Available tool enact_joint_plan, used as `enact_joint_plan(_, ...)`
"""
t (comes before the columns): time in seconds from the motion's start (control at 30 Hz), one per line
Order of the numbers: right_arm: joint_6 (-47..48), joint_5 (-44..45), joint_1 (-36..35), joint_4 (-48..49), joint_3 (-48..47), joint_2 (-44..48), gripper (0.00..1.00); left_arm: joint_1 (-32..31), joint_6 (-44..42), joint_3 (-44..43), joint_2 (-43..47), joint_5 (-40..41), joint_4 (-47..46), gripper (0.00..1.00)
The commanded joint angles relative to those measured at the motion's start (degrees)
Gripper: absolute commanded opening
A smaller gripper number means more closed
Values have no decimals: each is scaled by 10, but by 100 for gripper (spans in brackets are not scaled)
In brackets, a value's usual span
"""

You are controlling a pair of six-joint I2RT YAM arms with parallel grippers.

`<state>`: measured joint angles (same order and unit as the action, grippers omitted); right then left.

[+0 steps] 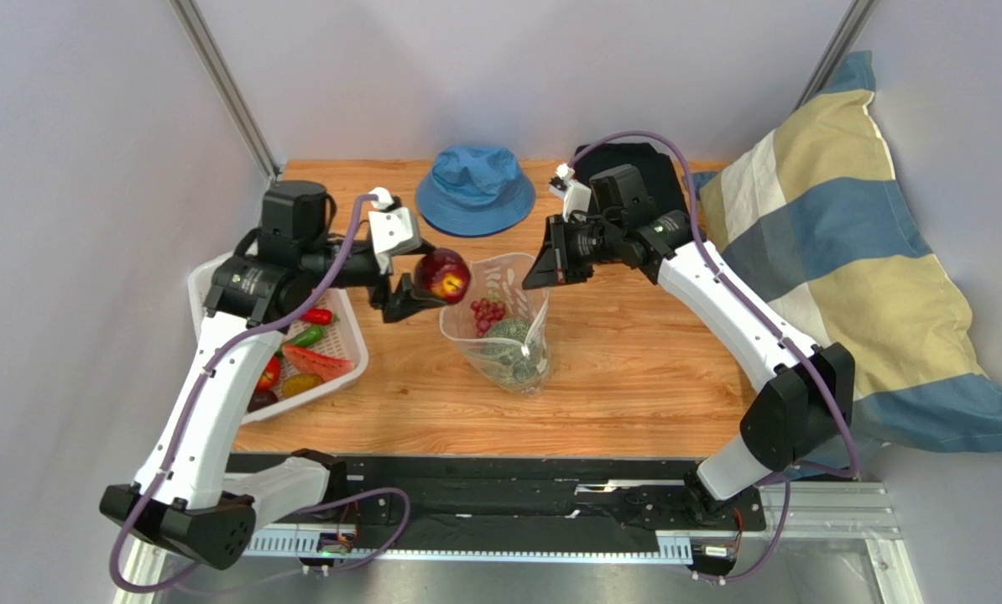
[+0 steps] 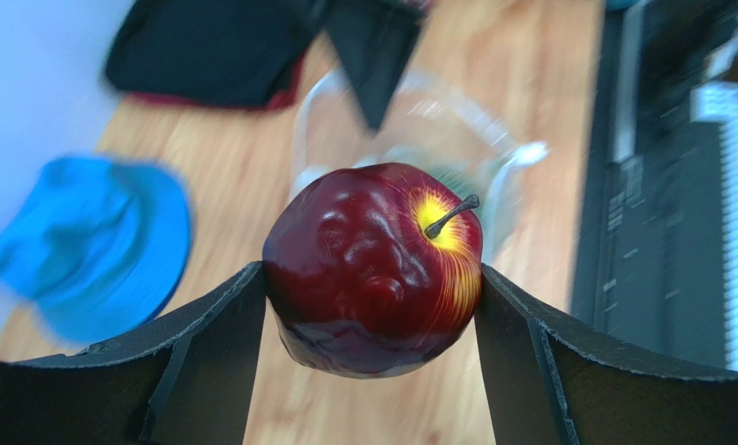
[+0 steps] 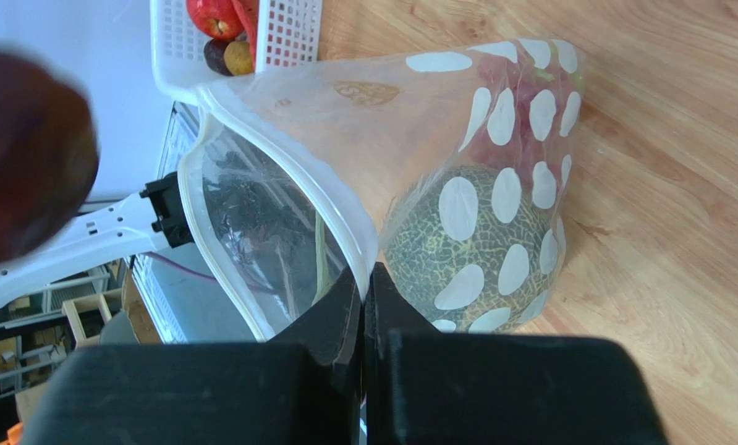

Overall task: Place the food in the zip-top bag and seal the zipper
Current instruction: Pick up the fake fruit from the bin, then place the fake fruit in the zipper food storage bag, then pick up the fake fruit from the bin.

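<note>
My left gripper (image 1: 433, 287) is shut on a dark red apple-like fruit (image 1: 444, 274), seen close up in the left wrist view (image 2: 373, 269), and holds it in the air just left of the bag's open mouth. The clear zip-top bag (image 1: 500, 321) with white dots stands on the table, mouth up. My right gripper (image 3: 364, 278) is shut on the bag's zipper edge (image 3: 280, 181) and holds the mouth open. Inside the bag lie a netted green squash ball (image 3: 466, 241) and red grapes (image 1: 485, 310).
A white mesh basket (image 1: 349, 342) at the left holds red peppers, a green pepper, a watermelon slice and a yellow fruit. A blue hat (image 1: 475, 189) and a dark cloth (image 1: 632, 164) lie at the back. A striped pillow (image 1: 859, 264) fills the right side.
</note>
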<state>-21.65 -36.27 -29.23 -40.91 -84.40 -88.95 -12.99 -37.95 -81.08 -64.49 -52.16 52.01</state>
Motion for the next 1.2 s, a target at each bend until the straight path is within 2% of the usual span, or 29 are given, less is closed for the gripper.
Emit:
enact_joint_plan(0.0,-7,-11,6,31,-2,-8,0,-102,223,16,-11,16,-148,24)
enact_joint_plan(0.07,-8,-11,14,32,-2,-16,0,-145,242,32,-20,48,-178,25)
enact_joint_plan(0.17,-15,-17,27,35,-8,-24,0,-174,254,34,-59,86,-190,26)
enact_joint_plan(0.3,-15,-21,36,35,-10,-25,0,-177,282,29,-113,174,-217,34)
enact_joint_plan(0.4,-13,-23,38,30,-8,-24,0,-177,274,5,-132,242,-216,58)
enact_joint_plan(0.43,-12,-24,40,28,-7,-24,0,-176,268,-10,-135,253,-213,71)
enact_joint_plan(0.47,-10,-23,41,27,-8,-24,0,-172,266,-14,-132,258,-210,78)
enact_joint_plan(0.5,-9,-22,42,28,-8,-25,0,-170,267,-16,-123,256,-210,98)
enact_joint_plan(0.63,-9,-20,45,26,-12,-26,0,-143,284,-29,-89,240,-198,99)
enact_joint_plan(0.73,-8,-19,48,27,-14,-30,0,-88,298,-33,-66,232,-157,99)
enact_joint_plan(0.8,-9,-22,50,27,-14,-31,0,-64,299,-27,-50,264,-143,99)
enact_joint_plan(0.9,-5,-25,52,24,-15,-32,0,27,309,-13,-49,276,-105,98)
enact_joint_plan(0.93,-3,-25,52,21,-16,-34,0,83,309,-14,-55,275,-81,97)
enact_joint_plan(1.03,-3,-27,55,21,-21,-38,0,184,286,-15,-77,280,-46,92)
enact_joint_plan(1.17,-1,-29,52,21,-23,-41,0,257,226,4,-113,328,-34,93)
